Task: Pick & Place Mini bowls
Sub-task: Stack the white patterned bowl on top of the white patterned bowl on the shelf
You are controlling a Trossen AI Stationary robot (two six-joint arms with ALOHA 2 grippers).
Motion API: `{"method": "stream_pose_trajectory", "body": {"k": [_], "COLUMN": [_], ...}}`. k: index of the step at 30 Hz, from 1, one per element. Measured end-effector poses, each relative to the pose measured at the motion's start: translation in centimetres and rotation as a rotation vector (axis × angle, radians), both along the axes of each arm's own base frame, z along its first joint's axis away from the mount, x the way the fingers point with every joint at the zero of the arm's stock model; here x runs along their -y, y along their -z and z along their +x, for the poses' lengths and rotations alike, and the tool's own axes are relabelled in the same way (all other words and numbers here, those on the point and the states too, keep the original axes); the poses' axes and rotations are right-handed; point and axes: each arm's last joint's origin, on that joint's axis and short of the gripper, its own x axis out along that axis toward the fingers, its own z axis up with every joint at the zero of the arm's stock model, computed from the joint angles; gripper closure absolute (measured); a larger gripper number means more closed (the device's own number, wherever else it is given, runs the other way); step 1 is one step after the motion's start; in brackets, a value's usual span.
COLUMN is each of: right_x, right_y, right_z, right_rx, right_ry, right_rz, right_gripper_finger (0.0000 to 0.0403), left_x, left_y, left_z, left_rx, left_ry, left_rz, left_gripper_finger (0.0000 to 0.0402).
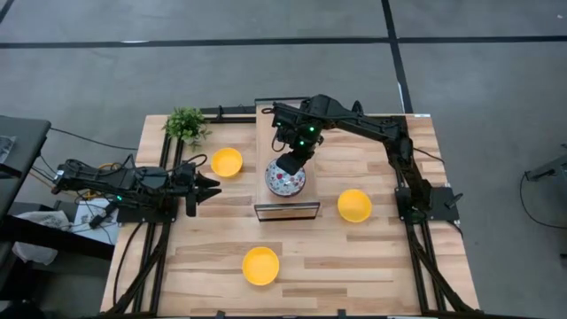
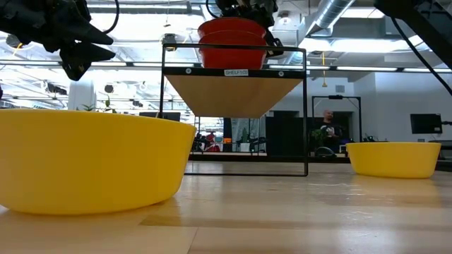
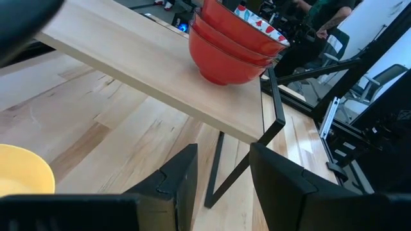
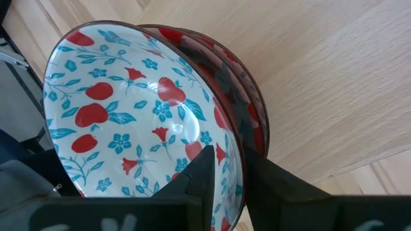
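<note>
My right gripper (image 1: pixel 290 165) sits just above centre of the high view, directly over the stack of floral bowls (image 1: pixel 285 180) on the raised shelf (image 1: pixel 286 210). In the right wrist view its fingers (image 4: pixel 202 170) straddle the rim of the top floral bowl (image 4: pixel 138 109), one inside and one outside, with only a narrow gap between them; I cannot tell whether they actually pinch the rim or stand just clear of it. The low view shows the stack, red on the outside, at the top centre on the shelf board. My left gripper (image 1: pixel 209 186) waits at the left of the high view, jaws spread and holding nothing, pointing toward the shelf. Three yellow bowls lie on the table (image 1: pixel 390 257): one (image 1: pixel 227 162) just beyond the left gripper, one (image 1: pixel 354 205) to the right of the shelf, one (image 1: pixel 260 266) at the lower centre. A potted plant (image 1: pixel 186 123) stands at the table's upper left corner.
</note>
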Motion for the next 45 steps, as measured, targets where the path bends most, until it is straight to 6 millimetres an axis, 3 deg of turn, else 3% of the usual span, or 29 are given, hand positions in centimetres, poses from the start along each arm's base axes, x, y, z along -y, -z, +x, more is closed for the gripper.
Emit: {"method": "stream_pose_trajectory", "body": {"k": [36,45], "right_x": [0.10,0.09], "right_y": [-0.04,-0.05], "right_z": [0.08,0.11], "right_rx": [0.007,0.010], "right_ry": [0.018,0.017], "right_rz": [0.001,0.002], "right_gripper_finger": [0.0342,0.0295], "left_x": [0.00,0.00], "left_y": [0.00,0.01], "left_z": [0.00,0.00], "left_rx": [0.000,-0.001], "left_ry": [0.001,0.000], "left_rz": [0.000,0.000], "left_gripper_finger": [0.0262,0.0262]}}
